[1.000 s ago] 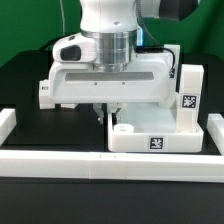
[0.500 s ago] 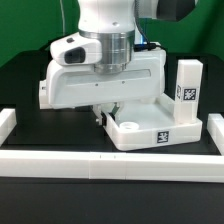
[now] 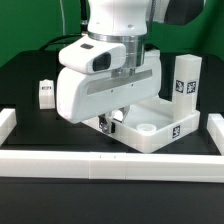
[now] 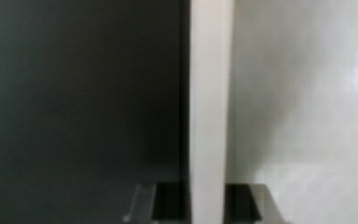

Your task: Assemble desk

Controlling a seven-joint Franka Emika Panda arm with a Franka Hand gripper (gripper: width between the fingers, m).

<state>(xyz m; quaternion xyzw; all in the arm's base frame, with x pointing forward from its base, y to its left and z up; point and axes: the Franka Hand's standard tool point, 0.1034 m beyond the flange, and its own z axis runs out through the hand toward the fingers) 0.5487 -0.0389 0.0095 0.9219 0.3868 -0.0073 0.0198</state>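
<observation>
The white tray-like desk top (image 3: 160, 128) lies on the black table, turned at an angle, its tagged side wall facing the exterior view's right. A white square leg (image 3: 184, 80) with a tag stands upright at its far right corner. My gripper (image 3: 112, 122) reaches down at the top's left wall. In the wrist view my gripper (image 4: 208, 202) is shut on that thin white wall (image 4: 210, 90), one dark finger (image 4: 167, 203) on each side. A second tagged leg (image 3: 45, 93) lies at the far left.
A long white border rail (image 3: 110, 161) runs along the front, with raised ends at the left (image 3: 6, 122) and right (image 3: 215, 128). My arm's white body hides the middle of the table and much of the desk top.
My gripper has turned, and the desk top has swung round with it, so its tagged wall now faces further right. The leg at the far left has come fully into view.
</observation>
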